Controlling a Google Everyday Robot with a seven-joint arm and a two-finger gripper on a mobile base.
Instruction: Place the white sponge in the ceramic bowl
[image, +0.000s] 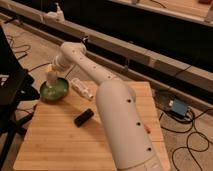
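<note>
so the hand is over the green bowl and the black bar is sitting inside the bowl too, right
Not quite. The hand is over the green bowl, but the black bar is not inside it: the camera view shows it lying on the wooden table, apart from the bowl and nearer the camera.

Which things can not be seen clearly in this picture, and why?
- White sponge: not made out; the gripper over the ceramic bowl may cover it, camera view.
- White plastic cup: hidden, probably behind the arm.
- Table: its right part is covered by the arm.
</note>
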